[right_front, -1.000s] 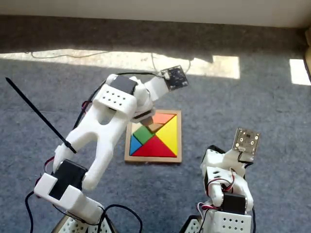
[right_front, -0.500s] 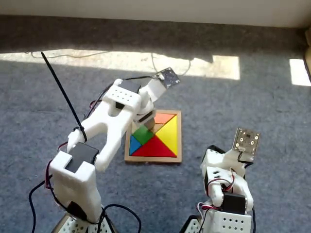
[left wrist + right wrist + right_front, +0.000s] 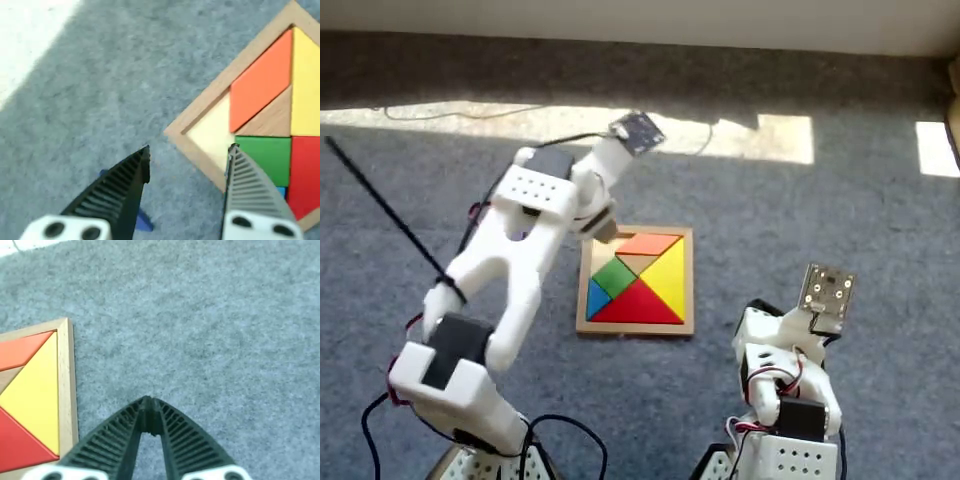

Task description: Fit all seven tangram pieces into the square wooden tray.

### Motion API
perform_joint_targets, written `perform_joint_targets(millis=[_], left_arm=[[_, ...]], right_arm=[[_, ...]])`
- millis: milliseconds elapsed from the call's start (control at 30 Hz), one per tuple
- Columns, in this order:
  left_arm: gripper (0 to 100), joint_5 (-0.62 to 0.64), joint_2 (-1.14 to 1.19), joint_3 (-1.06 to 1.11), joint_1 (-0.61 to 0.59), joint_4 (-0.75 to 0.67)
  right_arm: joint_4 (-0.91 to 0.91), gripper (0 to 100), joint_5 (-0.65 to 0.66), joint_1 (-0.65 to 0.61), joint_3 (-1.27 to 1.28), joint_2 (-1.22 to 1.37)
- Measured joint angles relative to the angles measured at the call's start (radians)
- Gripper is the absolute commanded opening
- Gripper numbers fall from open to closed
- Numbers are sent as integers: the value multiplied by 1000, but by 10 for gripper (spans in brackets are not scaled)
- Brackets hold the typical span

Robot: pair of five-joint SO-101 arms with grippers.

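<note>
Tray (image 3: 636, 327) w/ orange, yellow, red, green, blue pcs (image 3: 670, 275); left end effector (image 3: 189, 148) wide, right end effector (image 3: 148, 401) closed.

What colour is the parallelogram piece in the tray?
The parallelogram piece is orange, clearest in the left wrist view.

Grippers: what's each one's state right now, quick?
Left gripper: open, holding nothing.
Right gripper: closed, holding nothing.
</note>
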Motion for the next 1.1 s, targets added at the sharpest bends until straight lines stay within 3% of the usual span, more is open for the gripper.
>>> perform_joint_targets(millis=[233,433,833,1100], left_arm=[[274,89,-83,0,-241,55],[341,114,57,0,-361,55],[340,155,459,-245,-434,52],[334,153,532,-379,-425,172]], right_arm=[[0,5,0,0,0,0],[0,5,0,0,0,0],[0,5,0,0,0,0],[0,5,0,0,0,0]])
